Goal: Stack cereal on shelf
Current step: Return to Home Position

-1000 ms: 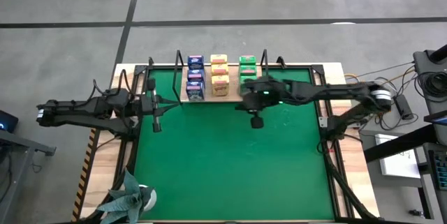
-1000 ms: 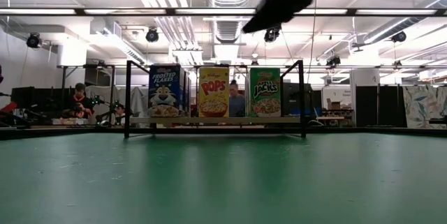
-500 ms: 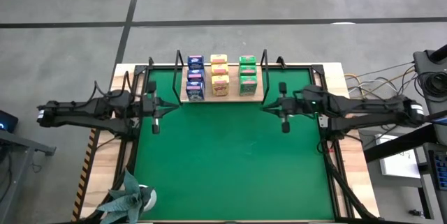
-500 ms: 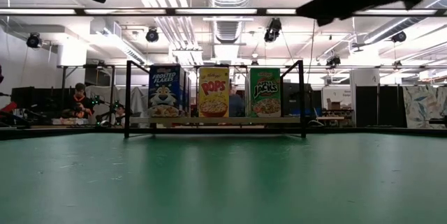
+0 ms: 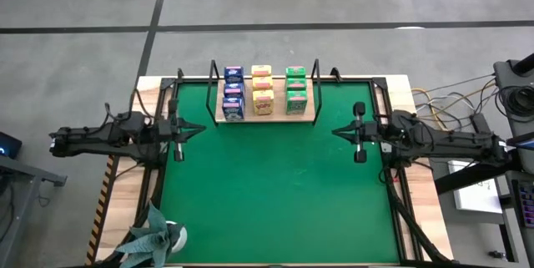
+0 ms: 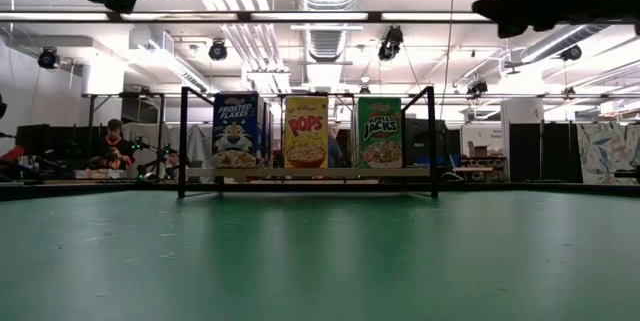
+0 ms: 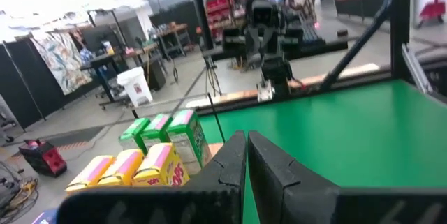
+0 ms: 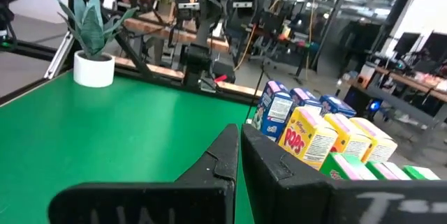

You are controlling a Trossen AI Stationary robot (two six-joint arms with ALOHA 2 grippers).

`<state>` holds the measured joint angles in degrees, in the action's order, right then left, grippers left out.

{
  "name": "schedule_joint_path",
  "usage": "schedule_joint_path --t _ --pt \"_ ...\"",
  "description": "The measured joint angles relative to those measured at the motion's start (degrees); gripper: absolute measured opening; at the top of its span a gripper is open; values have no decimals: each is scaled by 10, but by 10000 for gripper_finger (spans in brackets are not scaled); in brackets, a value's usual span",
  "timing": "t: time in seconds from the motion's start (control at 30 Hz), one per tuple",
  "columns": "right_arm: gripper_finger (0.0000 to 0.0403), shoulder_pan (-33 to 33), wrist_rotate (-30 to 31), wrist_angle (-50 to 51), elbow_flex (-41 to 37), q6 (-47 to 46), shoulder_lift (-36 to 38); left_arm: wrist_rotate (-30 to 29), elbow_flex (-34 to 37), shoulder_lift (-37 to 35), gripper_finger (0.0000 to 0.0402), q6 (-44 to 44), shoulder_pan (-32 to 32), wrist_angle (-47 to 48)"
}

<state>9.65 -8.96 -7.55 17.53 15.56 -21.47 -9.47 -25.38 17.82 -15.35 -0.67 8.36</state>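
The cereal boxes stand on their bases on the wooden shelf at the far edge of the green mat. They form three rows: blue, yellow-orange and green. In the low view the front boxes stand upright: blue, yellow, green. My left gripper hovers shut near the mat's left edge, pointing right. My right gripper hovers shut near the mat's right edge, pointing left. The wrist views show the left fingers and the right fingers empty, with the boxes off to one side.
A small potted plant stands at the near left corner. Black wire uprights rise at the shelf's ends. A black frame runs along the table's sides. The green mat lies bare between the arms. People and equipment show in the room beyond.
My right gripper has pulled back from beside the green boxes on the shelf toward the table's right edge and slightly nearer. My left gripper has drawn back a little toward the left edge. The boxes have stayed in place.
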Motion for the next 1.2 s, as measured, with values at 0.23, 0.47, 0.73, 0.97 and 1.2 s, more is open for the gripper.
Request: schedule_joint_path --t 0.23,0.47,0.73,0.97,1.2 --pt "9 0 1 0 -46 0 80 0 44 -84 0 11 0 -21" --pt "9 0 58 44 -67 0 147 0 85 -160 0 23 0 -23" --pt "9 0 66 109 -68 -5 211 -4 107 -172 0 27 0 -25" --pt "9 0 76 122 -86 -1 210 -4 114 -178 0 31 0 -23" --pt "9 1 76 113 -133 -4 214 -4 135 -178 0 35 0 -24"
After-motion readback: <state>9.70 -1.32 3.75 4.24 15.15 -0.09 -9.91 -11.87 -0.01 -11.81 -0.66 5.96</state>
